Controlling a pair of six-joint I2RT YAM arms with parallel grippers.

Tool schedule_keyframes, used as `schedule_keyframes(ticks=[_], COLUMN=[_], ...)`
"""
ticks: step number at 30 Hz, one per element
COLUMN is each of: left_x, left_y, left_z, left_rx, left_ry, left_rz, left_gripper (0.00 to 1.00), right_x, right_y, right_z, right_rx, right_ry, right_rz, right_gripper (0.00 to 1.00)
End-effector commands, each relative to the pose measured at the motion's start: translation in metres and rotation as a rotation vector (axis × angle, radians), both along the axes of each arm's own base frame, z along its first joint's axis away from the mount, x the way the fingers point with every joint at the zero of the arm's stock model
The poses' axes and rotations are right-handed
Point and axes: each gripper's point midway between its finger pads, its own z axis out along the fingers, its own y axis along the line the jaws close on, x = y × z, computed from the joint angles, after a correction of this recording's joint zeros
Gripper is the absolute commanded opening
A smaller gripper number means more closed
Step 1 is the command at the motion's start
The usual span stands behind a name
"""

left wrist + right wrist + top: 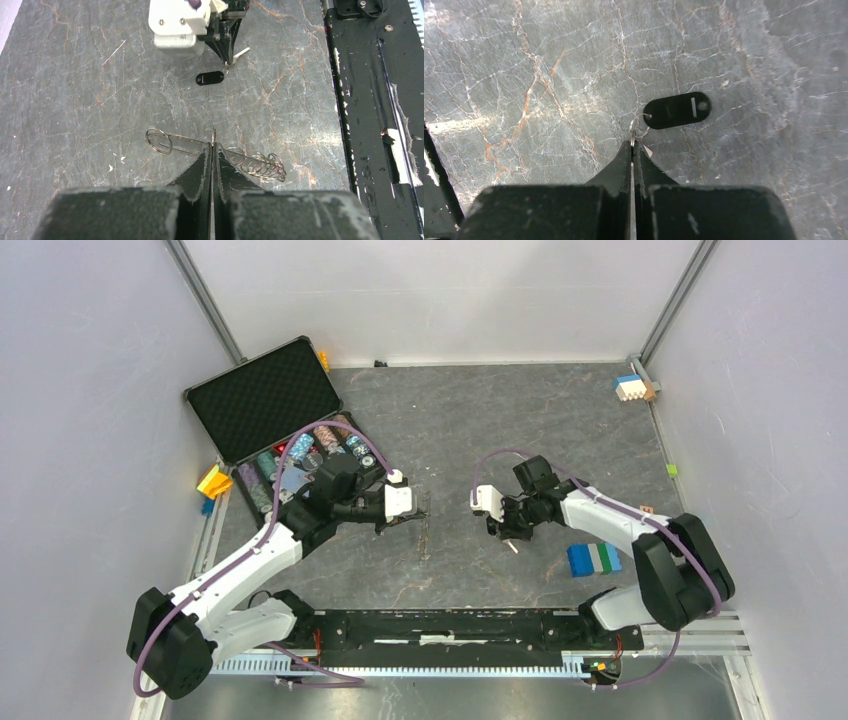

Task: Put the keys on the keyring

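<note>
The keyring shows as a long thin silver wire loop (177, 140) with a round coil at its left end and several small rings (265, 166) bunched at its right end. My left gripper (213, 146) is shut on its middle, well above the table; it also shows in the top view (418, 508). The key shows as a black oval plastic piece (677, 110) on a small silver split ring (638, 126). My right gripper (632, 145) is shut on that ring. A pale sliver pokes out beside its fingers. The two grippers face each other, about a hand apart (508, 533).
An open black case (262, 400) with poker chips (300, 455) stands at the back left, behind my left arm. A blue-green block (594, 559) lies by my right arm. Small coloured blocks (633, 388) sit at the back right. A black rail (450, 625) runs along the near edge.
</note>
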Motion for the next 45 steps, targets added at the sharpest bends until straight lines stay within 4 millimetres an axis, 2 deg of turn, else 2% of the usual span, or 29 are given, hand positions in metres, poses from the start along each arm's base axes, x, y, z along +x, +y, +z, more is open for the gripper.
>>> schedule_keyframes(ticks=[1, 8, 12, 18, 24, 29, 36, 45], left_x=[0.002, 0.003, 0.011, 0.036, 0.047, 0.051, 0.055, 0.04], left_y=[-0.004, -0.012, -0.018, -0.02, -0.024, -0.029, -0.034, -0.043], left_z=[0.016, 0.027, 0.042, 0.044, 0.043, 0.039, 0.04, 0.041], left_rx=[-0.052, -0.084, -0.076, 0.067, 0.106, 0.11, 0.065, 0.034], left_ry=[-0.022, 0.058, 0.099, 0.077, 0.066, 0.074, 0.119, 0.12], left_rz=[-0.005, 0.001, 0.026, 0.17, 0.27, 0.344, 0.419, 0.341], left_gripper=[0.02, 0.02, 0.02, 0.02, 0.02, 0.02, 0.02, 0.02], right_x=[0.013, 0.004, 0.001, 0.005, 0.005, 0.0, -0.002, 0.005], right_y=[0.016, 0.045, 0.059, 0.074, 0.087, 0.099, 0.111, 0.115], right_z=[0.039, 0.101, 0.135, 0.174, 0.204, 0.214, 0.205, 0.2], right_rx=[0.112, 0.307, 0.408, 0.521, 0.626, 0.709, 0.747, 0.761], right_ry=[-0.125, -0.173, -0.197, -0.21, -0.223, -0.194, -0.125, -0.115], right_rz=[0.055, 0.179, 0.209, 0.152, 0.14, 0.145, 0.117, 0.079], right_gripper=[0.0, 0.0, 0.0, 0.0, 0.0, 0.0, 0.0, 0.0])
